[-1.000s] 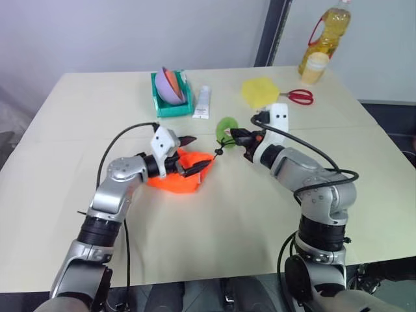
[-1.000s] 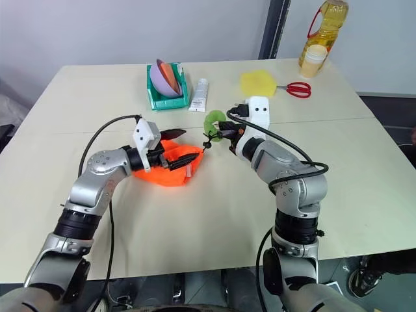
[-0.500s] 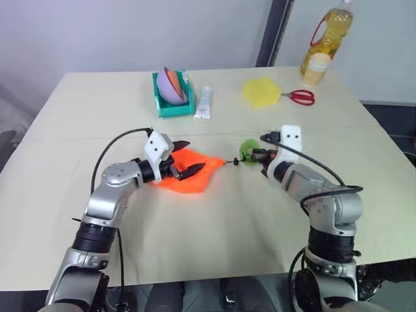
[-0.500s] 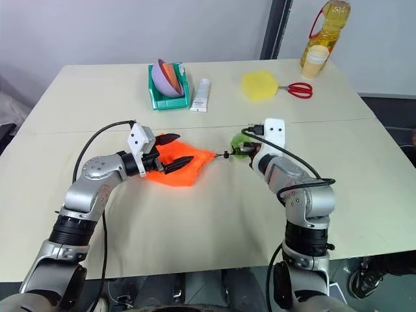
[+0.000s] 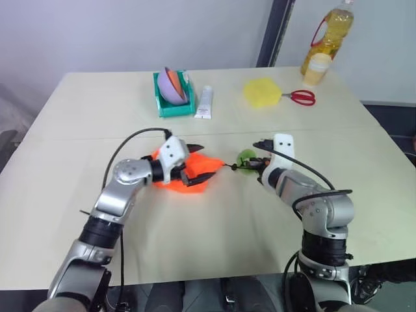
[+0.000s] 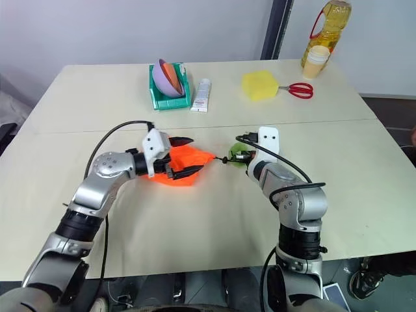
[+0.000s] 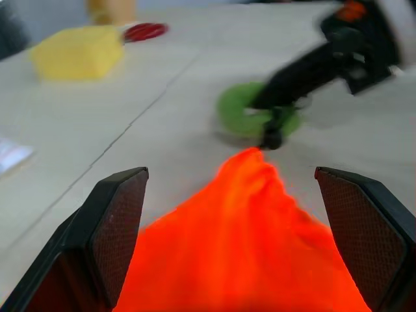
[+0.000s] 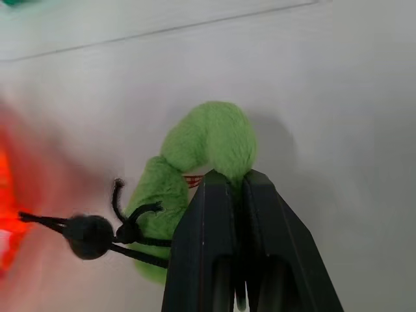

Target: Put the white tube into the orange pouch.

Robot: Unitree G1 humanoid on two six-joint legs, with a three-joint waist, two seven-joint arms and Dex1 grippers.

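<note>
- Looking down over my arms, I see the orange pouch [image 5: 190,174] lying on the pale table [image 5: 214,227], between the two grippers and near the middle of the tabletop.
- My left gripper [image 6: 183,156] sits over the pouch with its jaws spread wide; in the left wrist view the two black fingers [image 7: 114,224] stand on either side of the orange fabric, and I cannot tell whether they touch it.
- My right gripper [image 8: 236,188] is pinched closed on the lime-green fuzzy loop [image 8: 208,146] at the end of the pouch's dark drawstring cord [image 8: 97,237], just beside the pouch on the robot's right.
- The cord runs from the green loop to the pouch's near corner, with a small black toggle bead on it.
- I can make out the white tube; it lies outside the pouch.
- At the far side of the table I see a green bin [image 5: 171,97] holding purple and orange bowls, and a flat white squeeze tube [image 5: 205,102] just beside it.
- Further to the right are a yellow sponge [image 5: 262,92], red-handled scissors [image 5: 299,97] touching it, and an oil bottle [image 5: 328,32] at the far corner.
</note>
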